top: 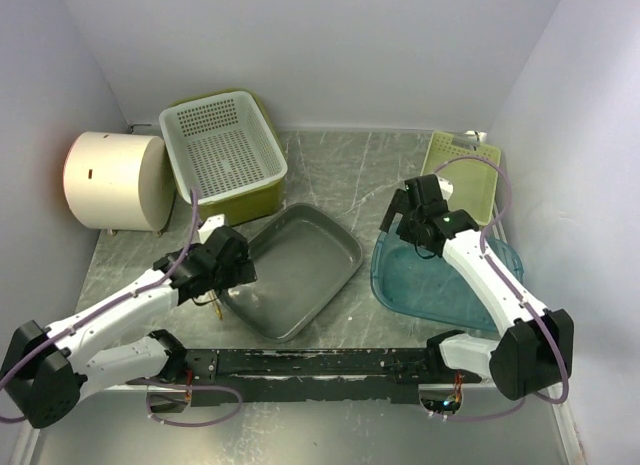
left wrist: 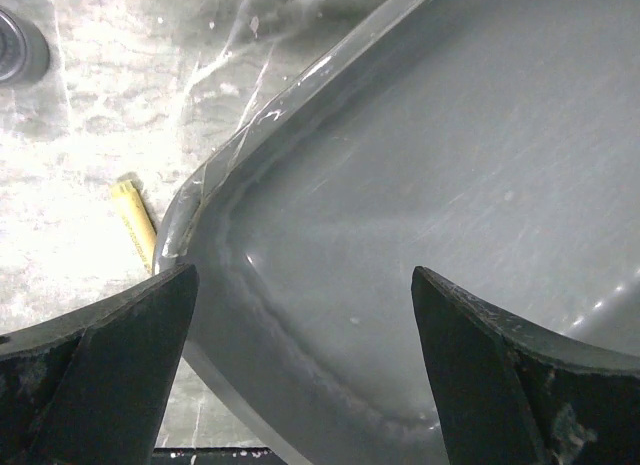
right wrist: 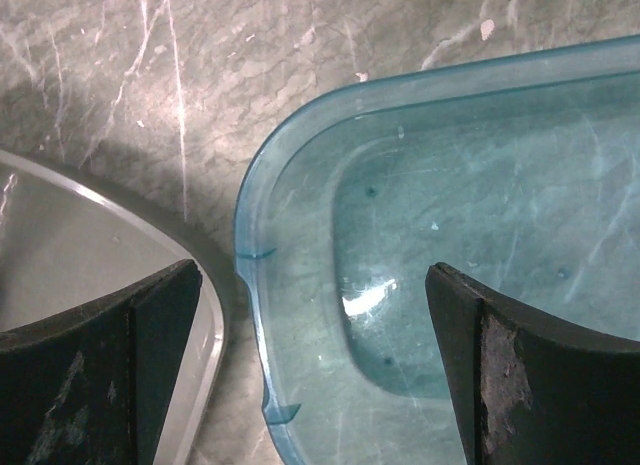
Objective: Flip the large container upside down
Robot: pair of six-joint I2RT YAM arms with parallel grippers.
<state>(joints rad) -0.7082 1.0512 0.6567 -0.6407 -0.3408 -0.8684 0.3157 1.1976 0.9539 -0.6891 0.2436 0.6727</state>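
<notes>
Workspace, seen from overhead: grey marbled table (top: 340, 175), two arms reaching in from the near edge.

- Large grey container (top: 300, 260): shallow, rectangular, upright with its open side up. It lies on a diagonal near the middle of the table, between the two arms. Nothing shows inside it.
- Left gripper (top: 232, 280): at the container's near-left corner. In the left wrist view the left gripper (left wrist: 303, 275) has its jaws spread wide and grips nothing. One finger stands outside the wall and the other over the inside of the grey container (left wrist: 450, 185), so the rim runs between them (contact with the rim cannot be told).
- Wooden stick (left wrist: 133, 220): lies on the table just beside that corner, partly hidden by the wall.
- Right gripper (top: 400, 225): at the container's far-right side, beside a clear blue tray (top: 430, 285). In the right wrist view the right gripper (right wrist: 312, 270) is also spread wide and holds nothing. One finger is over the grey container (right wrist: 90, 245), the other over the blue tray (right wrist: 480, 185). The two rims lie close together, with a narrow strip of table between.
- Back left: white perforated basket (top: 222, 140) nested in an olive tub (top: 255, 200), with a cream cylinder (top: 110, 180) on its side next to them.
- Back right: pale green basket (top: 465, 175), just beyond the blue tray.
</notes>
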